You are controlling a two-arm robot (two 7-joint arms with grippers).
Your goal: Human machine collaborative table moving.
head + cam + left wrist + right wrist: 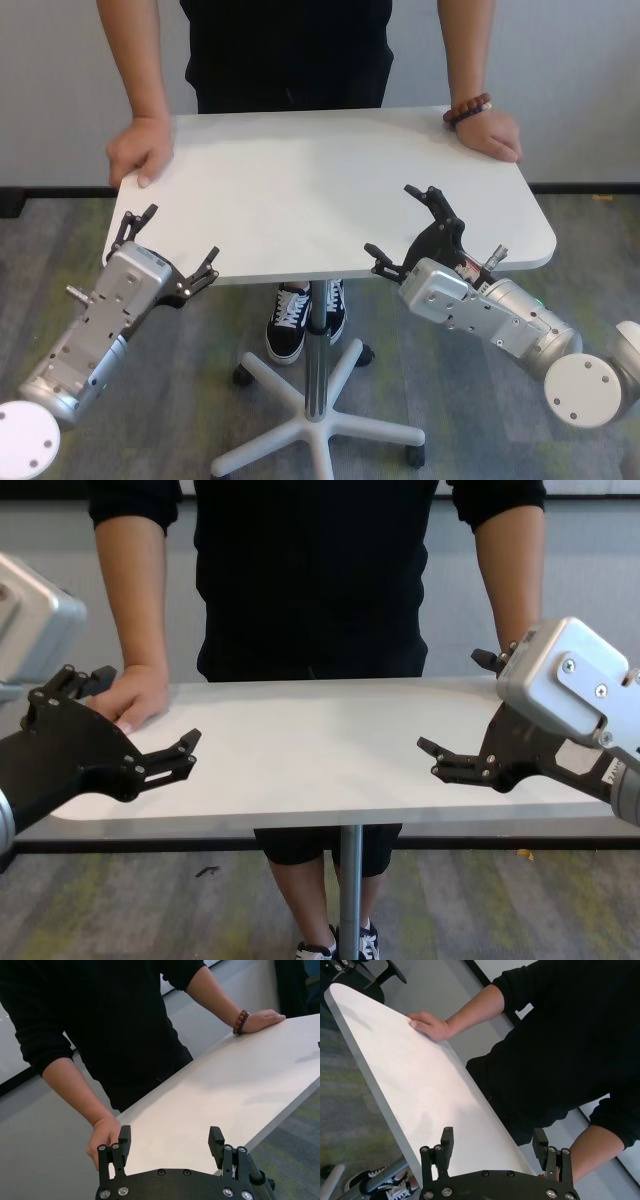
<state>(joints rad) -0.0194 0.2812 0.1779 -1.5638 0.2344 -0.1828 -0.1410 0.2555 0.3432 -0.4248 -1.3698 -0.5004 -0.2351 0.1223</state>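
Note:
The white table point(320, 190) stands on a slim grey pole point(318, 340). The human point(290, 50) in a black shirt stands at its far side. One hand point(140, 150) rests on the far left corner. The other hand point(490, 130), with a bead bracelet point(468, 108), rests on the far right corner. My left gripper point(170, 247) is open at the near left corner, its fingers spread before the edge point(169, 1142). My right gripper point(405, 228) is open at the near edge, right of the middle point(493, 1142). Neither holds the table.
The pole ends in a white star base with castors point(320, 430) on grey-green carpet. The person's black-and-white shoes point(290, 320) show under the tabletop. A pale wall runs behind the person.

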